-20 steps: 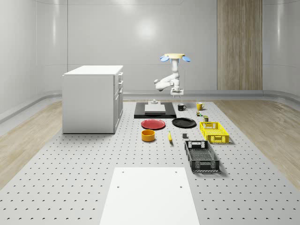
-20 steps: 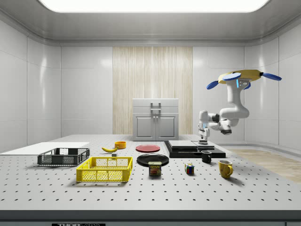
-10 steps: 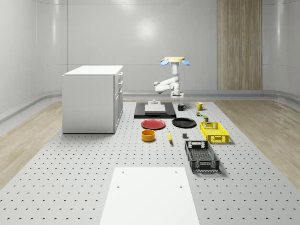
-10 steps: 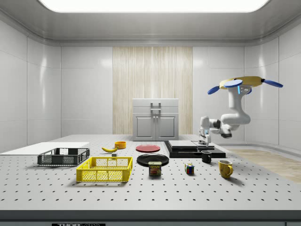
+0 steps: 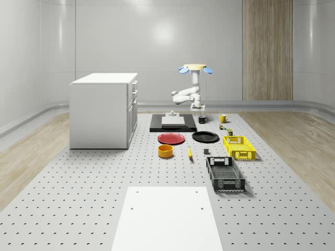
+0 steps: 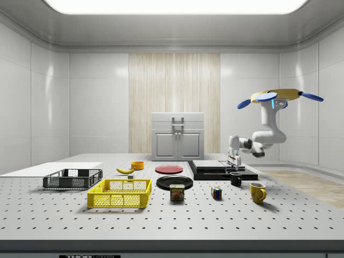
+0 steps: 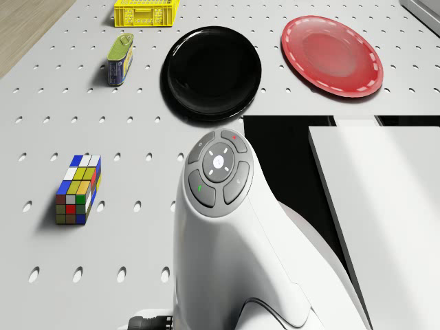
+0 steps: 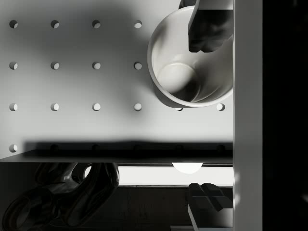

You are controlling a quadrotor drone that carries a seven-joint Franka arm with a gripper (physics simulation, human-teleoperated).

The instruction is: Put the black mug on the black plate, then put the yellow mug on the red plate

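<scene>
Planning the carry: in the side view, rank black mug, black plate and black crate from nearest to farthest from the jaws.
1. black mug, directly beneath the gripper
2. black plate, toward the view's left
3. black crate, far left

Perforated table (image 5: 78,178) carries cabinet (image 5: 103,110), red plate (image 5: 171,138), black plate (image 5: 205,137), crates, mugs.

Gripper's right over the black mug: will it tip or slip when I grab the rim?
The black mug looks rigid, so it likely won't deform. It stands upright on a flat base, so tipping seems unlikely unless nudged sideways. Its glossy wall may be slippery. The gripper hangs just above it, with the drone hovering nearby.
</scene>
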